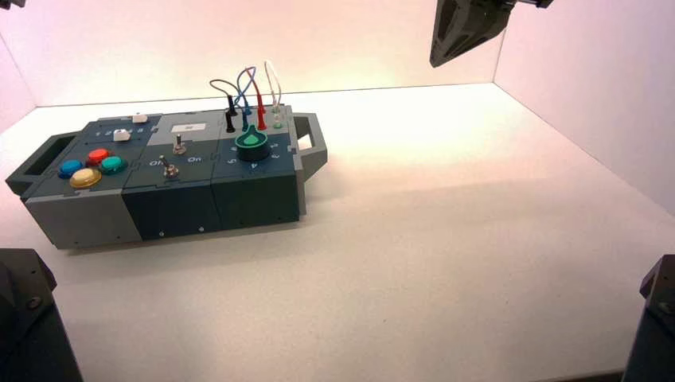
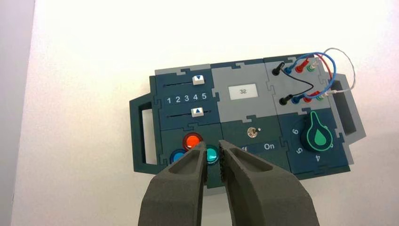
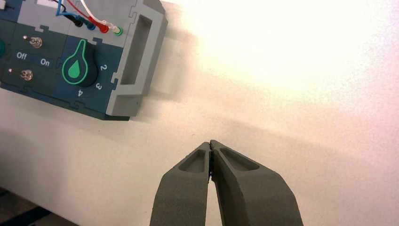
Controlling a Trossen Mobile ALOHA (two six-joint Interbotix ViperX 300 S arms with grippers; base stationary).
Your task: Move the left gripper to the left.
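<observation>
Left gripper (image 2: 212,151): dark grey claw, two tapered fingers parted by a narrow gap, nothing between them. It hangs above the box's (image 2: 244,120) button end, tips over the red button (image 2: 192,140) and teal button (image 2: 211,154), with a blue button (image 2: 177,156) just beside. In the high view only a corner of it shows at the upper left edge.

Box: dark blue and grey, a handle (image 1: 36,161) at each end, standing on the white table (image 1: 446,239) toward the robot's left. Its top, from the button end outward, carries two sliders with white caps (image 2: 198,80) above and below the numbers 1 to 5, a small display reading 32 (image 2: 243,92), a toggle switch (image 2: 252,133) by the word "On", a green knob (image 2: 319,135) ringed with numbers, and plugged wires (image 2: 313,70) in black, blue, red and white. A yellow button (image 1: 85,177) shows in the high view.

Right gripper (image 3: 210,146): fingertips touching, holding nothing, raised above bare table well apart from the box, on the knob end's side.
</observation>
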